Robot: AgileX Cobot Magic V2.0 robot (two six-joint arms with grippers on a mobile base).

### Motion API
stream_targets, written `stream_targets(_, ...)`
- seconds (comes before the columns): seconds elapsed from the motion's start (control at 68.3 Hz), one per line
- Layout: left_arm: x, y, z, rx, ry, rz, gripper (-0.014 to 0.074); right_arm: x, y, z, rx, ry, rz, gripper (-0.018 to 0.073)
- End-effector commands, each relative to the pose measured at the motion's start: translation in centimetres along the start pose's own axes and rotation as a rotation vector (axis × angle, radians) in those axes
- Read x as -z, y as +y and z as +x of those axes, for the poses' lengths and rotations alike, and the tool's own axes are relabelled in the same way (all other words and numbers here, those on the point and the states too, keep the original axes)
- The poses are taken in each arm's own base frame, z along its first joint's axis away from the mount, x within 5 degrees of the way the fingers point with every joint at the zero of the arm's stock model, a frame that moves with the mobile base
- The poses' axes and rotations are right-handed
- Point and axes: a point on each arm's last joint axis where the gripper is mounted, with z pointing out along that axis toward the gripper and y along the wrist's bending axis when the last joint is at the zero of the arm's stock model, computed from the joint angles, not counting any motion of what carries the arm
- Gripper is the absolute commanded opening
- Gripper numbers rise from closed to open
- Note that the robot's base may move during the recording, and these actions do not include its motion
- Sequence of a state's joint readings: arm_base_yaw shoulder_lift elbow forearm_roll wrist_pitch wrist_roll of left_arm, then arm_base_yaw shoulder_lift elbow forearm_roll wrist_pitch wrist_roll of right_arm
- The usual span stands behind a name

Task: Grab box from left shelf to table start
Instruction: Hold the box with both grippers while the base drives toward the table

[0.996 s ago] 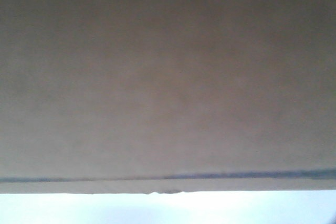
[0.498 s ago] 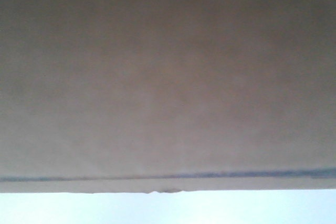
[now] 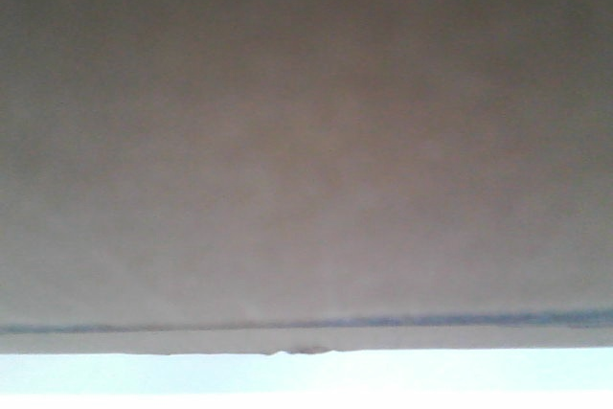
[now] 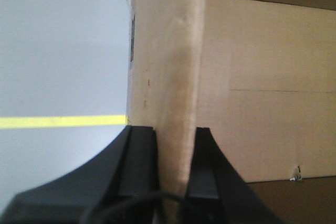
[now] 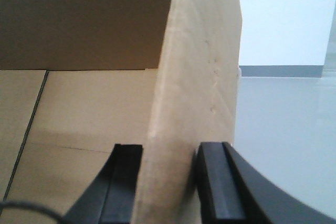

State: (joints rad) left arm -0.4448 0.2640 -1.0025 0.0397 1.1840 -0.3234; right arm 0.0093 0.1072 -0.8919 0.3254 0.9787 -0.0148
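The box (image 3: 306, 141) fills nearly the whole front view as a plain brown cardboard face, blurred by closeness; a thin dark line runs along it just above its lower edge, and a bright pale strip shows beneath; what it rests on, if anything, cannot be told. In the left wrist view the left gripper (image 4: 173, 129) is clamped on an upright wall of the box (image 4: 262, 77), one black finger (image 4: 140, 156) pressed against each side of the cardboard; the box's inner faces lie to the right of that wall, a scrap of black print shows on its outer edge, and a pale grey surface with a yellow line (image 4: 63, 121) lies to the left. In the right wrist view the right gripper (image 5: 170, 147) is likewise closed on a wall of the box (image 5: 94, 103), fingers (image 5: 215, 182) touching both sides; the interior lies to the left, a glossy pale floor (image 5: 283, 129) and grey skirting (image 5: 281, 71) to the right.
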Motion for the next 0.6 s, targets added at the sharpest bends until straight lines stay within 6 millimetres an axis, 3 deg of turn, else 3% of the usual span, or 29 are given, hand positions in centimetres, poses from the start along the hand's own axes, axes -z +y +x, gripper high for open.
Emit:
stream_targets(0.0, 0.93, -0.83, -1.98, 0.043, -0.180, 0.094, -0.0099, 0.06, -0.28, -1.82, 0.037, -0.133, 0.047, 0.0058)
stream_targets(0.586, 0.93, -0.83, -1.98, 0.043, -0.180, 0.094, -0.0099, 0.06, -0.28, -1.82, 0.037, -0.133, 0.047, 0.0058)
